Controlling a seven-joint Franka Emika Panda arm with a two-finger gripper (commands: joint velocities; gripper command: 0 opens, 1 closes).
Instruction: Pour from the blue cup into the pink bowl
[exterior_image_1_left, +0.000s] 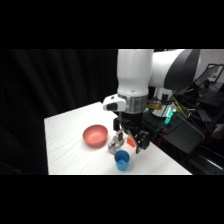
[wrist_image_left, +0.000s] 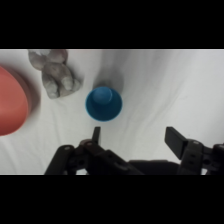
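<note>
- Blue cup (exterior_image_1_left: 121, 160): stands upright on the white bench (exterior_image_1_left: 65, 145), near its front edge; in the wrist view the blue cup (wrist_image_left: 103, 103) sits just beyond the fingertips, not between them.
- Pink bowl (exterior_image_1_left: 94, 135): upright on the bench, apart from the cup, on its far left side in the side view; only an edge of the pink bowl (wrist_image_left: 11, 102) shows in the wrist view.
- Pincer (exterior_image_1_left: 130, 141): hangs above the bench just behind the cup; the pincer (wrist_image_left: 135, 136) is spread wide and grasps nothing.
- Small grey object (wrist_image_left: 56, 73): lies between bowl and cup; possibly a toy figure, shape unclear.
- Small orange item (exterior_image_1_left: 130, 142): partly hidden behind the pincer.
</note>
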